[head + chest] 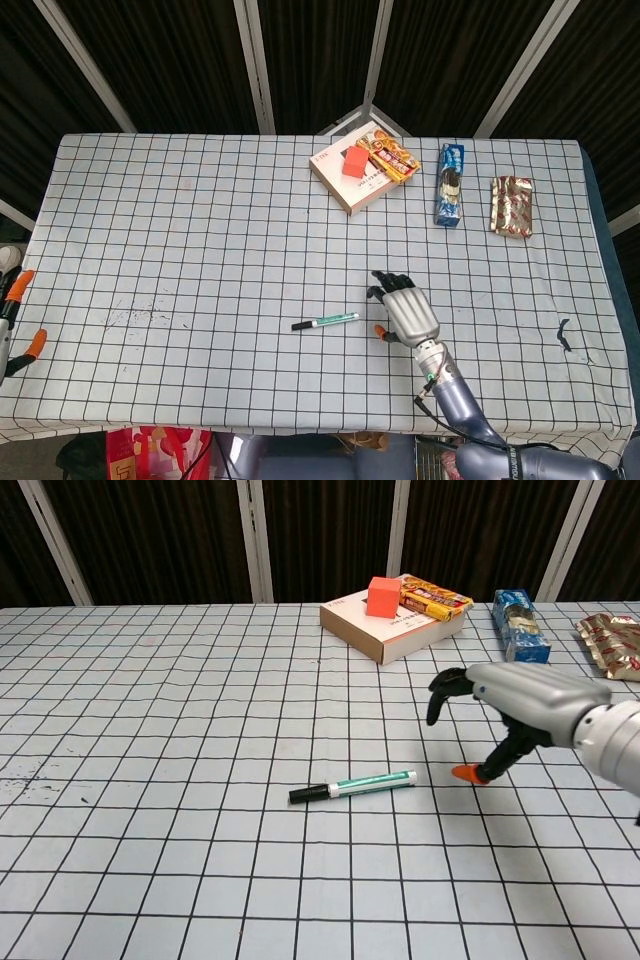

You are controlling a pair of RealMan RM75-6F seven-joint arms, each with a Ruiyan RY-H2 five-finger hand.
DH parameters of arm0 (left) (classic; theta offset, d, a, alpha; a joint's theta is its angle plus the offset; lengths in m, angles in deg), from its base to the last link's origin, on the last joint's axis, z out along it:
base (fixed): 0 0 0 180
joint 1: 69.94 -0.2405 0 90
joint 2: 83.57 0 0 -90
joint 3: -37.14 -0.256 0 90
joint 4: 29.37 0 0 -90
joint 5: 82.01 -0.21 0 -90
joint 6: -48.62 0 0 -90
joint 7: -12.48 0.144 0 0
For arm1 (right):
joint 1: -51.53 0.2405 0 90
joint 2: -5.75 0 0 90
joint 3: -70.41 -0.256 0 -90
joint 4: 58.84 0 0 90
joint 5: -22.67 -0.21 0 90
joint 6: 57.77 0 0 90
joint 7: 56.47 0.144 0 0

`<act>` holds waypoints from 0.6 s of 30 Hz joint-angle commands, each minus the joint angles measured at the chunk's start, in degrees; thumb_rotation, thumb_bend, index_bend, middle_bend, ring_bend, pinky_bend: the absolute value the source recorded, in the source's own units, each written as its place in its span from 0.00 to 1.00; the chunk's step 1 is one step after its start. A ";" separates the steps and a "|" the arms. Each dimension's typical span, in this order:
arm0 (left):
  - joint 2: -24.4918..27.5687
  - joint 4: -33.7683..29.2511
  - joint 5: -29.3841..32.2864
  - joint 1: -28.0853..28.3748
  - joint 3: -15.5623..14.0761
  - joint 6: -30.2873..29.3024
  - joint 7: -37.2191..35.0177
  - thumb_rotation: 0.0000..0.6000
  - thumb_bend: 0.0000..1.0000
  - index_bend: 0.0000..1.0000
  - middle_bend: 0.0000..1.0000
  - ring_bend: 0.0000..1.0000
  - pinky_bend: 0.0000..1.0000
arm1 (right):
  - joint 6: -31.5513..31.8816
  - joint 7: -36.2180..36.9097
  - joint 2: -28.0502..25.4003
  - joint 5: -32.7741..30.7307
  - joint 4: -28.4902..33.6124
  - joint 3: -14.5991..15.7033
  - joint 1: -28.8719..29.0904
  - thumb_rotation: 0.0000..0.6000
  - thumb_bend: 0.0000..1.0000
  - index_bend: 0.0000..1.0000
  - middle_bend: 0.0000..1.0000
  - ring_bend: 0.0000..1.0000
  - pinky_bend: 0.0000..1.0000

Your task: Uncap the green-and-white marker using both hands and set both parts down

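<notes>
Now, marker (325,322): capped, lying flat on the surface (200,240), mid-front.
Right robot hand (405,308): yours hovers just right of it, fingers spread, empty.
Left robot hand (12,325): at the surface's edge; grip unclear.

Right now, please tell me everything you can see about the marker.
The marker is a slim pen with a green-and-white barrel and a black cap at its left end, seemingly plastic. The cap is on. It lies flat on the checked tablecloth near the table's front middle, almost level in both views, the barrel end slightly farther back. Nothing touches it. The right hand hovers just right of its barrel end, fingers apart, holding nothing.
</notes>
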 commanded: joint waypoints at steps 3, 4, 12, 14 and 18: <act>-0.76 1.28 0.36 0.39 -0.04 0.90 -0.24 1.00 0.48 0.07 0.03 0.00 0.10 | -1.46 -2.98 4.68 -2.14 -3.11 0.39 3.15 1.00 0.28 0.39 0.15 0.17 0.19; -0.92 1.59 0.49 0.46 -0.07 1.12 -0.17 1.00 0.48 0.07 0.03 0.00 0.10 | -1.70 -3.26 5.20 -2.55 -3.67 0.19 3.66 1.00 0.28 0.40 0.15 0.17 0.19; -1.97 3.56 1.69 0.88 0.17 2.26 -0.58 1.00 0.48 0.07 0.03 0.00 0.10 | -2.63 -5.28 7.31 -5.30 -5.79 0.16 6.10 1.00 0.28 0.41 0.15 0.17 0.19; -2.21 3.91 1.79 0.94 0.15 2.43 -0.56 1.00 0.48 0.07 0.03 0.00 0.10 | -2.83 -5.49 7.74 -5.78 -6.36 0.04 6.62 1.00 0.28 0.42 0.15 0.17 0.19; -2.68 4.72 2.26 1.04 0.14 2.86 -0.44 1.00 0.48 0.07 0.03 0.00 0.10 | -3.30 -5.68 8.52 -6.62 -7.60 -0.15 7.70 1.00 0.28 0.44 0.15 0.17 0.19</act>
